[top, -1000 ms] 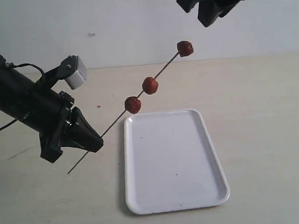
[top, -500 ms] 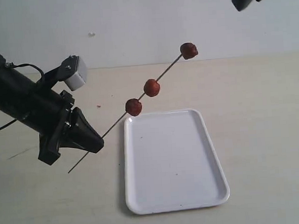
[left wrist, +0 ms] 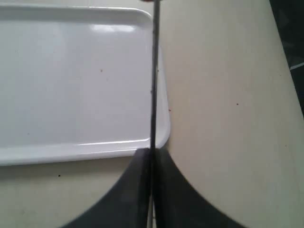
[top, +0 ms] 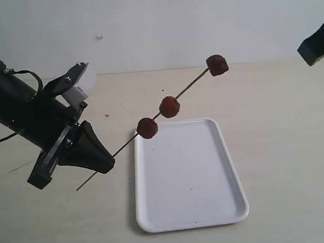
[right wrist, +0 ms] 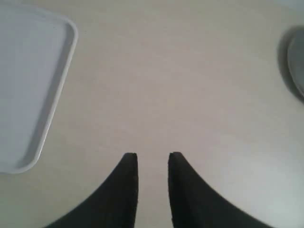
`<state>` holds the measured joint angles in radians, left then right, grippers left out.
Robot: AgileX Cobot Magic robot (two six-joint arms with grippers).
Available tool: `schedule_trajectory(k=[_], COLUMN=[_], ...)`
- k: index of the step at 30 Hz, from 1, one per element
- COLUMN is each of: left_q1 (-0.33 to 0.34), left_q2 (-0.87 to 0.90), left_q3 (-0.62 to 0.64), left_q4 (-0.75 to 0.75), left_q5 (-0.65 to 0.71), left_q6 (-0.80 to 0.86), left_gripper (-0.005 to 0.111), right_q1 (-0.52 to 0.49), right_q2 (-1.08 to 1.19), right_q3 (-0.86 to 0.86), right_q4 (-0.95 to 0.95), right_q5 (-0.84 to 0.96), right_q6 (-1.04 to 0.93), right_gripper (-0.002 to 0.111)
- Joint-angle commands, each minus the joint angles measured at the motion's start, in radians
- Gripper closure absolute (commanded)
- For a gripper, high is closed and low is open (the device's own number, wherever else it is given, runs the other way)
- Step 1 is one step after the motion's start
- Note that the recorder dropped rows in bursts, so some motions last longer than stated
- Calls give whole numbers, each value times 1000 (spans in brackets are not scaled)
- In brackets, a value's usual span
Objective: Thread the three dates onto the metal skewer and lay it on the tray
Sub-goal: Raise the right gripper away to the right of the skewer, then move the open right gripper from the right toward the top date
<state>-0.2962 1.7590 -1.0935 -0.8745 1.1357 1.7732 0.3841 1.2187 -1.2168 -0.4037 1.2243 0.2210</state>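
Metal skewer [top: 193, 84] with three dates [top: 169, 106] is held slanted in the air over the far left corner of the tray [top: 187, 175].

The table [top: 284, 147] is seen bare around the tray, with wide free room at its right and near edges. The tray is laid flat, its white floor fully visible. The left gripper [top: 108, 161] is clamped tightly on the lower part of the skewer, left of the tray's long edge, and a short end is seen sticking out behind the fingers. The right gripper [right wrist: 153, 159] is found well apart at the right, its fingers a little parted and holding nothing. The dates are spaced apart: the lowest is seen over the corner rim, the highest at the tip.
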Motion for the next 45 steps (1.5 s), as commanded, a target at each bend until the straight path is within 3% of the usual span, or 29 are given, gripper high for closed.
schedule_trajectory(k=[1,12,24,34,39,45], left_q1=[-5,-5,-5,-5,-5,-5], left_q2=[-2,-2,-2,-2,-2,-2], left_q3=[-3,-3,-3,-3,-1,-1], left_q4=[-10,-46,-48,7,9,25], left_q5=[5,6,3,15,11,11], left_q6=[58,73,47,45,45,45], left_gripper=[107,107,107,107,107,107], right_q1=[-1,-1,-1,-1,-1,-1], right_q2=[-10,-44,-183,-237,-225,-192], right_q3=[8,98,199,252,252,252], right_q4=[25,139,134,147,278,553], right_q5=[-3,-380,-345,-302,-347,-462], right_q6=[-35,185,275,210,181,38], right_gripper=[84,84,84,84,64,63])
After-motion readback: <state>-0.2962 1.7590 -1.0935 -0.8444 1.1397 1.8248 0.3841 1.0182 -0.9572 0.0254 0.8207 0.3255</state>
